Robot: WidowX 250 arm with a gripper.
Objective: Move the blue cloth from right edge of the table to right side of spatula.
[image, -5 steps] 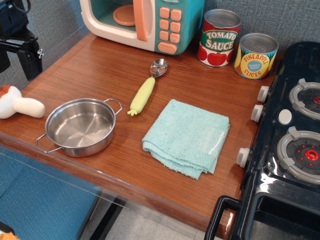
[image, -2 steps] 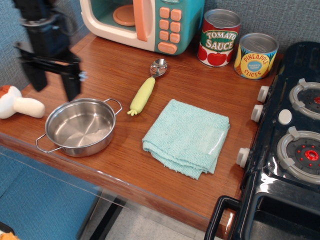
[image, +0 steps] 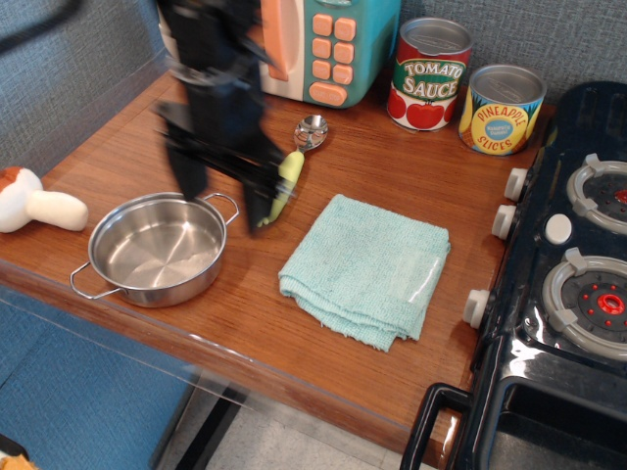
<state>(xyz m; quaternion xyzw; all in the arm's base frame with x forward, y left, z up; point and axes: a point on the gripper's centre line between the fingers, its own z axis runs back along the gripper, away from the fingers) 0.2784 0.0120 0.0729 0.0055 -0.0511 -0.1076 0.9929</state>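
The blue cloth (image: 367, 268) lies folded on the table (image: 245, 323), to the right of the spatula and left of the stove. The spatula (image: 306, 140) lies with its metal head pointing back; its yellow-green handle is partly hidden behind my gripper. My black gripper (image: 225, 196) is blurred with motion and hangs above the table between the pot and the spatula, left of the cloth. Its two fingers (image: 186, 171) point down, spread apart and empty.
A steel pot (image: 157, 247) stands at the front left. A toy mushroom (image: 34, 203) lies at the left edge. A toy microwave (image: 313, 44) and two cans (image: 431, 73) stand at the back. A black toy stove (image: 568, 284) is on the right.
My gripper has swept from the far left edge rightwards, over the pot's back rim to the spatula's handle. The cloth, spatula and pot have not moved.
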